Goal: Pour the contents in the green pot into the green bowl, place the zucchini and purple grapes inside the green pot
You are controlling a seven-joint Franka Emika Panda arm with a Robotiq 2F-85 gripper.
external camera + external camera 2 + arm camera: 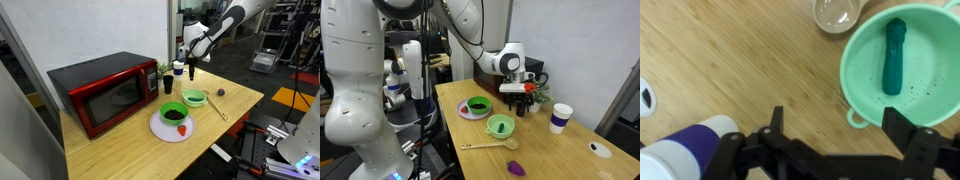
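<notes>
1. The gripper (832, 115) hangs over the wooden table (730, 60), jaws wide and empty;
2. The zucchini (894, 57) lies inside the green pot (865, 80);
3. The purple grapes (220, 92) sit on the table near the pot; the green bowl (173, 113) stands on a white plate (159, 130)

Bright, even indoor light; only faint, soft shadows on the wooden counter (120, 140); both exterior views small and grainy; wrist view mildly soft, gripper (835, 128) darkly blurred.
</notes>
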